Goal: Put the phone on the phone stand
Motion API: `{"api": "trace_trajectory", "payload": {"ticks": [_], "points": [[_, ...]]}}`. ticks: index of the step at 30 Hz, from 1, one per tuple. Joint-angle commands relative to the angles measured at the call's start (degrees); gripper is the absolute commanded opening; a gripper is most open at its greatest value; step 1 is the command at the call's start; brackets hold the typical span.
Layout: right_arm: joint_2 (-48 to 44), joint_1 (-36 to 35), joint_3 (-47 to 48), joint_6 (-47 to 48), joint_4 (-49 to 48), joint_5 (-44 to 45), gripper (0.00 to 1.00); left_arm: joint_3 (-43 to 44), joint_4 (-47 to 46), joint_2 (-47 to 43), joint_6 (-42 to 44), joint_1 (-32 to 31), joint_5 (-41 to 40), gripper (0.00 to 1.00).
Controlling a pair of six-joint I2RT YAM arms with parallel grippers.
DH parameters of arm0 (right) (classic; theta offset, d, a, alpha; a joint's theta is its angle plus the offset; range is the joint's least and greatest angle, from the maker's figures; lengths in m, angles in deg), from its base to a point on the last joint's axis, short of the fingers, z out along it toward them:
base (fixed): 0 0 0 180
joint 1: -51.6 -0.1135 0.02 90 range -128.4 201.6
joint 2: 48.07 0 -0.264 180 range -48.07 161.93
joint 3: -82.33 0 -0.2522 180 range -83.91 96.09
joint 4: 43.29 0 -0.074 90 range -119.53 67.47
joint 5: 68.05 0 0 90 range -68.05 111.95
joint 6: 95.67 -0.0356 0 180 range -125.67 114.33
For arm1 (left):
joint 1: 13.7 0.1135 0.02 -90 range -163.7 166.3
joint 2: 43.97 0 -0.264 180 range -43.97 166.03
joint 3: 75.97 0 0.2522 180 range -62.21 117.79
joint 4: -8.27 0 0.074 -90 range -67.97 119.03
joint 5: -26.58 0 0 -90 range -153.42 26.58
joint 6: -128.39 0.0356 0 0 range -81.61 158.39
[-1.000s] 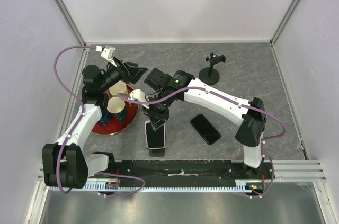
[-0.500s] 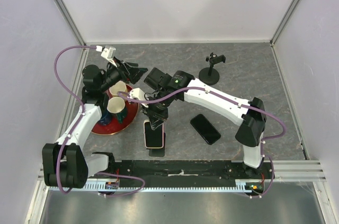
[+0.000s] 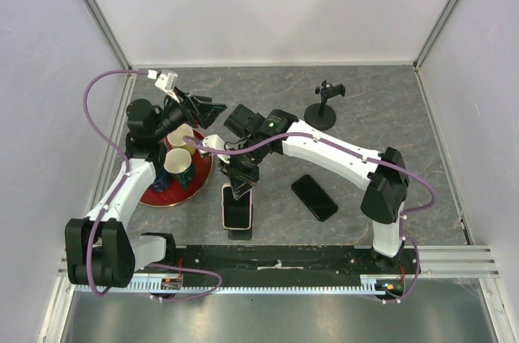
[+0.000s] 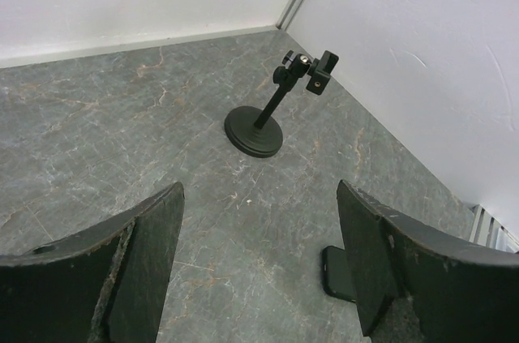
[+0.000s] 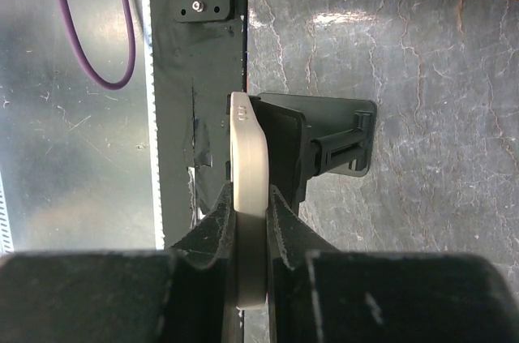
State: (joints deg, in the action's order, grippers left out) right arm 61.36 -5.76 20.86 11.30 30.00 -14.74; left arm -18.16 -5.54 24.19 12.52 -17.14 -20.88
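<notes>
Clamping the cream-edged phone between narrow jaws, the right gripper holds it just over the phone stand. The stand is a black folding piece at the near edge of the surface, close against the black rail. A red plate carrying cups lies just left of the stand. A second, black phone lies flat to its right, apart from it. A clamp mount on a round base stands well apart, toward the far side. The left gripper hangs over the plate's far edge, its jaws wide and holding nothing. Its camera looks out at the clamp mount and the black phone.

From above, the phone's long axis runs far to near, dark face up, with its far end in the jaws. From the right wrist the phone shows edge-on, in line with the fingers. The phone stand sits just beside its back; I cannot tell whether they touch.
</notes>
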Motion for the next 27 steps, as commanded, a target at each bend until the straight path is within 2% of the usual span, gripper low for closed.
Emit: {"api": "trace_trajectory", "payload": {"ticks": [1,11,15,16,19,27], "points": [[-2.7,0.1,-1.6,0.4,-0.9,-0.5,0.0,1.0,-2.1,0.5,-0.9,0.4,1.0,0.82],[-1.8,0.9,-2.2,0.3,-1.1,-1.0,0.02,1.0,-2.5,0.9,-1.4,0.4,1.4,0.82],[-1.3,1.1,-2.0,0.2,-1.2,-0.6,0.15,1.0,-2.5,1.1,-1.4,0.4,1.5,0.82],[-1.4,1.3,-2.0,0.2,-1.3,-0.4,0.26,1.1,-2.5,1.1,-1.3,0.4,1.5,0.82],[-1.6,1.4,-2.6,0.0,-2.0,1.2,0.43,1.0,-2.5,1.1,-1.3,0.4,1.5,0.82],[-2.0,1.3,-3.2,-1.3,-4.9,3.2,0.61,1.0,-2.6,1.2,-1.3,0.4,1.8,0.82]]}}
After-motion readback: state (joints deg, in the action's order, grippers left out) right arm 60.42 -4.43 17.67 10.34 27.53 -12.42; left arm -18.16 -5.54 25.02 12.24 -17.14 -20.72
